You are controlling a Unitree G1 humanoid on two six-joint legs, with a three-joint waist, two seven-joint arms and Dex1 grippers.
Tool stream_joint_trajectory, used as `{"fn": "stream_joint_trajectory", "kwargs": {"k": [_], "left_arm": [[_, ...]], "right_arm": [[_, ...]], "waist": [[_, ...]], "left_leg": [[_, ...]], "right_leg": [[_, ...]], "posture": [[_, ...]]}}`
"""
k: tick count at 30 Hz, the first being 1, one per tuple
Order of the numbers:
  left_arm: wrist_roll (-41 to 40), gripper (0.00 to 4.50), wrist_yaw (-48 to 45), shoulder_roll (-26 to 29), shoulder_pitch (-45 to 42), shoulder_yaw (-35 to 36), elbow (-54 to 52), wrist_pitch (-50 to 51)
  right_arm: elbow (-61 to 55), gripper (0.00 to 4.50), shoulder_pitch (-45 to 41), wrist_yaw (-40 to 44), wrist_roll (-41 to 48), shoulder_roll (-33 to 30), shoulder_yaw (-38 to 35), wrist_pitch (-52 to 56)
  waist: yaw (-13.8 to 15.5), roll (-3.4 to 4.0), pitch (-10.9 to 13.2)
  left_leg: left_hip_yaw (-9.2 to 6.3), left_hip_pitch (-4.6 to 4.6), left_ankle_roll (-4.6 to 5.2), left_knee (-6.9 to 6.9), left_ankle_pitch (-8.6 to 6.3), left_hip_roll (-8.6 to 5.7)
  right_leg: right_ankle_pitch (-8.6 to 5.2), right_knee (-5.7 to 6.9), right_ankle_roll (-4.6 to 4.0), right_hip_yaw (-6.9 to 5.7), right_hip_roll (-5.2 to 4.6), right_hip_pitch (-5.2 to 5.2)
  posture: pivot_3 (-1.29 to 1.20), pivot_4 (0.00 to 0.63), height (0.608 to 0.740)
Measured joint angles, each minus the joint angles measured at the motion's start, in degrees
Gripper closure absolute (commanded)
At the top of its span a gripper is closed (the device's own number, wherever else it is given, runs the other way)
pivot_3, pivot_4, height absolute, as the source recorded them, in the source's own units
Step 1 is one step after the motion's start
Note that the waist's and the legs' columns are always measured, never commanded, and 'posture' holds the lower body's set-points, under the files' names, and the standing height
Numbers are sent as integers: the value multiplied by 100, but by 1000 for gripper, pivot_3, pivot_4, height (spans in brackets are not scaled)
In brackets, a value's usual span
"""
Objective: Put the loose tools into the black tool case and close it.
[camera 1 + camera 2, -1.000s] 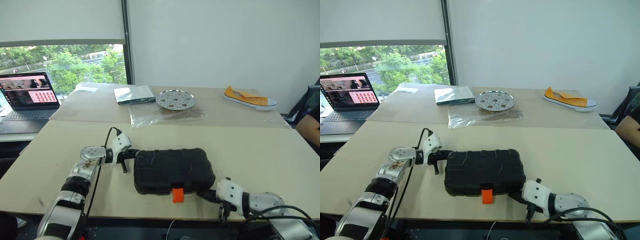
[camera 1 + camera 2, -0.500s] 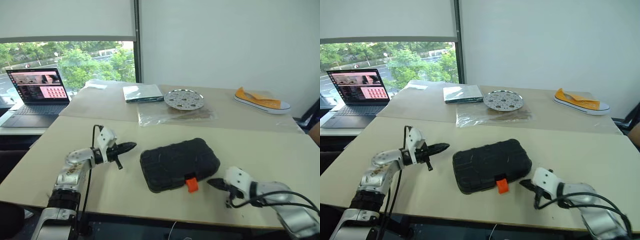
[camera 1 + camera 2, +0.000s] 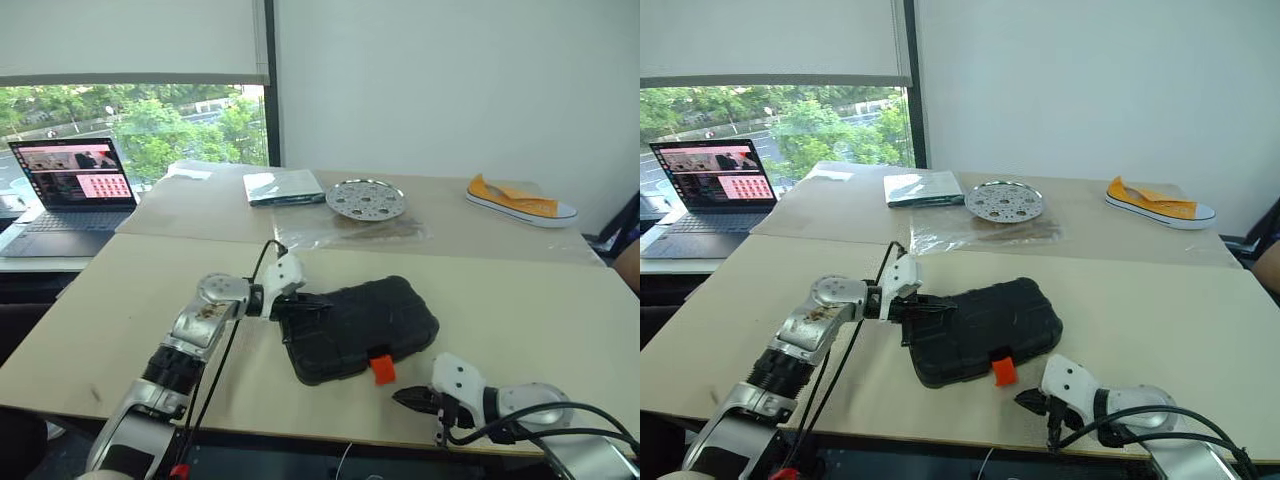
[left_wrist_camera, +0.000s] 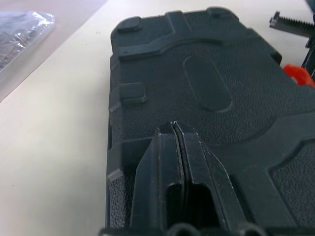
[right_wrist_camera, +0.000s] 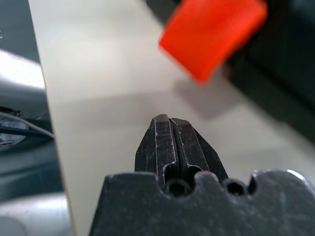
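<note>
The black tool case point(image 3: 360, 328) is lying closed on the near table point(image 3: 520, 300), its orange latch point(image 3: 381, 368) facing the near edge — the left gripper point(image 3: 318, 300), fingers pressed together, is reaching over its left end, while the right gripper point(image 3: 404, 397), likewise pinched together, is hovering just right of the latch.

The beige table point(image 3: 520, 300) carries the closed black tool case point(image 3: 375, 325).

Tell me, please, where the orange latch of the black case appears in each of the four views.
Left eye view: orange latch, on the near edge of the black tool case.
Right eye view: same near edge.
Left wrist view: at the picture's edge, beyond the lid.
Right wrist view: large, ahead of the shut right gripper.
Shared landmark: the case.
</note>
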Motion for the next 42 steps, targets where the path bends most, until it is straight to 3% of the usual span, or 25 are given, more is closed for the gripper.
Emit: {"fn": "stream_joint_trajectory", "kwargs": {"k": [9,33,40,41,42], "left_arm": [[180,4428,186,-94,-55,-128,-267,410],[365,4428,-37,111,-39,-427,-428,698],[29,4428,104,-76,411,139,-197,-383],[-95,4193,88,-27,575,325,-179,-662],[-221,3935,50,16,701,493,-188,-808]], "right_arm": [[-4,4500,-573,-74,53,379,276,699],[906,4500,-1503,16,-109,750,597,657],[653,4500,-1350,296,141,444,214,544],[503,4500,-1151,393,289,333,-53,472],[427,4213,-964,465,403,275,-253,407]], "waist": [[28,14,-8],[-182,55,-40],[-190,82,-55],[-188,82,-56],[-187,81,-56]], "left_leg": [[-13,-29,29,51,-17,-1],[-11,0,31,49,-14,17],[-14,-2,32,38,-15,19],[-14,-2,28,22,-13,20],[-14,-1,24,7,-11,20]], "right_leg": [[5,4,8,-1,-4,0],[13,23,13,18,17,2],[32,20,-22,21,11,-6],[30,15,-24,21,11,-8],[28,5,-27,19,12,-9]], "posture": [[0,150,740],[0,150,740],[0,150,740],[0,150,740],[0,150,740]]}}
